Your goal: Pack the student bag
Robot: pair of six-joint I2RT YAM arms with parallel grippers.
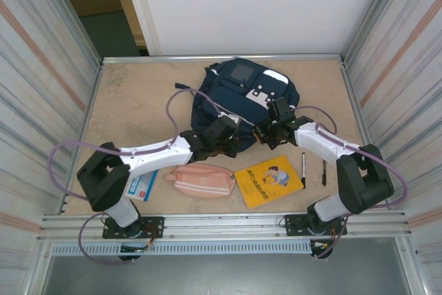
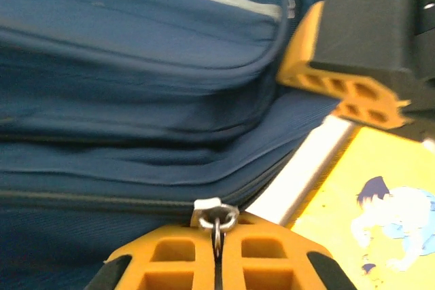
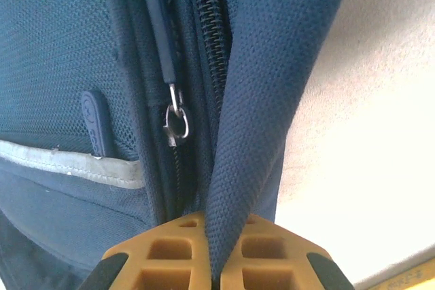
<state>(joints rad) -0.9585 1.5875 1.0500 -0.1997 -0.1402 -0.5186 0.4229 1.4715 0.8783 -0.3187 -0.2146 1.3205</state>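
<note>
The student bag [image 1: 238,91], a navy backpack with a grey front patch, lies at the back middle of the table. At the bag's near edge my left gripper [image 1: 231,129] is shut. In the left wrist view its orange fingertips [image 2: 217,239] pinch the metal zipper pull [image 2: 217,219] of a closed zip. My right gripper [image 1: 273,130] is at the bag's near right corner. In the right wrist view it [image 3: 219,239] is shut on a fold of the bag's navy fabric that runs up between its fingers. Another zipper pull [image 3: 175,119] hangs loose beside the fold.
On the near table lie a pink pencil pouch [image 1: 202,179], a yellow book [image 1: 268,180], two pens [image 1: 303,168] [image 1: 323,171] and a blue-and-white booklet [image 1: 143,185] by the left arm. Striped walls close in both sides.
</note>
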